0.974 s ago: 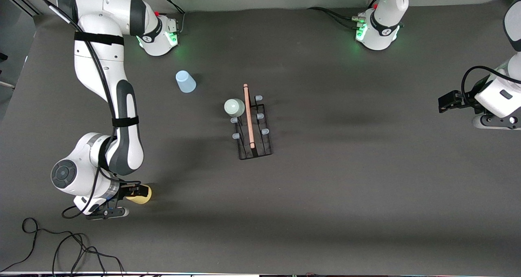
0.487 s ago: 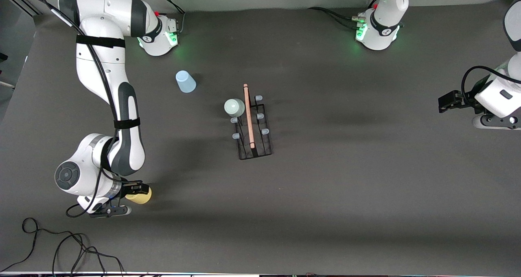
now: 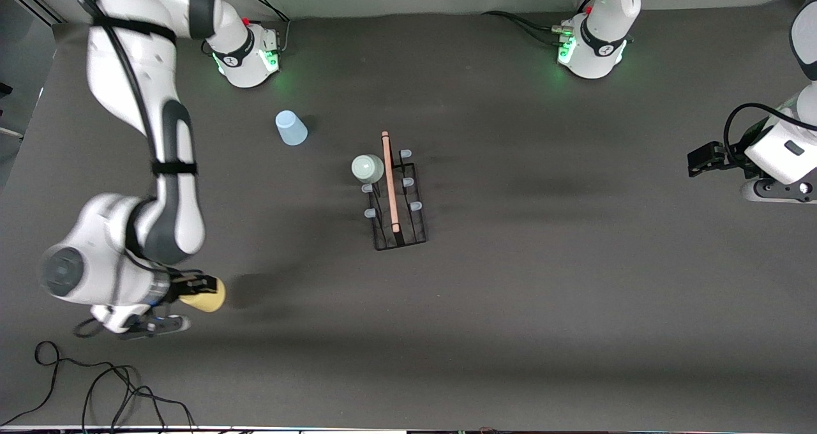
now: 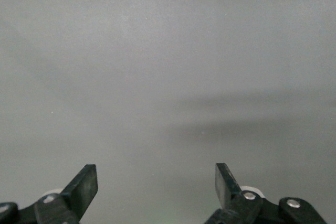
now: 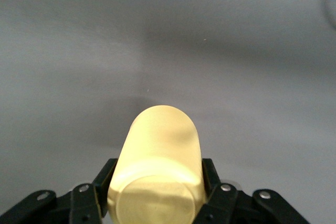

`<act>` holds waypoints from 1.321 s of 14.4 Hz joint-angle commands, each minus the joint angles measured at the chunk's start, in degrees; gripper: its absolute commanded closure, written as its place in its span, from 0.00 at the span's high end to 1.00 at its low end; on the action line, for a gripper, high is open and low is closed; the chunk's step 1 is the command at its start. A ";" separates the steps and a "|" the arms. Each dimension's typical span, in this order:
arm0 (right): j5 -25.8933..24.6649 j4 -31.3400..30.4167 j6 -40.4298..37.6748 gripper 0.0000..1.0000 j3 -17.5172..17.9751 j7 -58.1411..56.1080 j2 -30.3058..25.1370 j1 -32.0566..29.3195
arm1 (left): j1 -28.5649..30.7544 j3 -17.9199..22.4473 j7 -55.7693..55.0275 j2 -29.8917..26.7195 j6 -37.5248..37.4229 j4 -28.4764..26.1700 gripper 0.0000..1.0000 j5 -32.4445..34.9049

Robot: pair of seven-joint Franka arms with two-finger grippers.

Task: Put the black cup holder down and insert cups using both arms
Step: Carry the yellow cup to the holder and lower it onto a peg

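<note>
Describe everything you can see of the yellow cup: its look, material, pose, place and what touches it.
The yellow cup is a small, plain, tapered tumbler, seemingly matte plastic, pale yellow and unmarked. It is upside down, clamped near one end by the right hand, whose black fingers press on both sides. It is lifted off the dark table at the right arm's end, casting a shadow beside it.

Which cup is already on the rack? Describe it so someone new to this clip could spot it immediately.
Find the black cup holder in the middle of the table, with its wooden rod handle on top. The pale mint green cup sits upside down on a peg at the rack's end farthest from the front camera. The light blue cup stands apart on the table, and the right gripper holds the yellow cup.
</note>
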 commanded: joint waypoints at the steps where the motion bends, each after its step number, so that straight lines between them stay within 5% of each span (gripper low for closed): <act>1: -7.06 0.52 -9.69 0.00 0.77 7.87 -10.55 0.57 | 0.11 -0.02 0.93 0.35 -0.95 1.00 1.00 0.00; 4: -9.37 2.03 -19.20 0.00 0.24 17.18 -16.45 4.95 | 0.11 -0.02 0.93 0.35 -0.95 1.00 1.00 0.00; 8: -8.59 2.38 -23.17 0.00 0.68 45.95 -18.31 13.02 | 0.11 -0.02 0.93 0.35 -0.95 1.00 1.00 0.00; 13: -4.98 2.21 -17.30 0.00 0.94 79.91 -16.47 25.68 | 0.11 -0.02 0.93 0.35 -0.95 1.00 1.00 0.00; 19: -4.45 -3.31 -7.56 0.00 0.94 90.60 -14.18 33.69 | 0.11 -0.02 0.93 0.35 -0.95 1.00 1.00 0.00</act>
